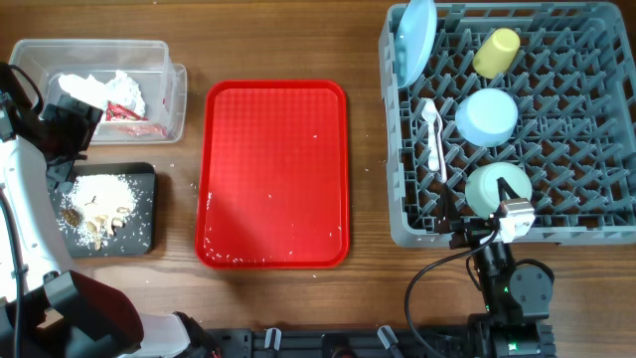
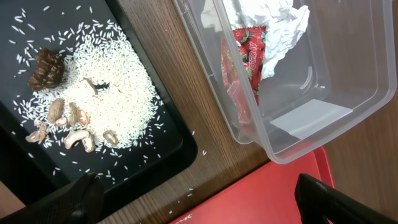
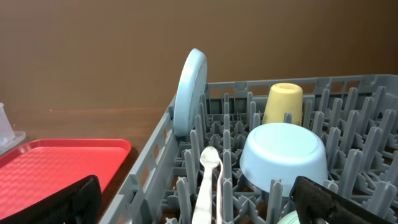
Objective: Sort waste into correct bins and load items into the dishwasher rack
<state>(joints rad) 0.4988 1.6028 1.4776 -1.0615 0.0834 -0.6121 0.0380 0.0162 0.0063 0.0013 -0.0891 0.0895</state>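
Left tool (image 2: pixel 200 202), right tool (image 3: pixel 200 200): both wide open, empty. Sorting appears finished; best withdraw upward, avoiding clear tub (image 1: pixel 91 45) and dishwasher rack (image 1: pixel 581 149).

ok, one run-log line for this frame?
left gripper open, empty | right gripper open, empty | napkins, wrapper in tub | scraps on black tray | plate, cup, blue bowl, green bowl, spoon in rack

The left arm (image 1: pixel 25 214) has white shells, black joints and a thin black cable alongside. The right arm (image 1: pixel 512 283) is black, with a green light (image 1: pixel 507 291), a looping cable and a white block (image 1: pixel 515 214) at its wrist. The left pincer (image 2: pixel 199 205) and right pincer (image 3: pixel 199 208) have matt black fingers.
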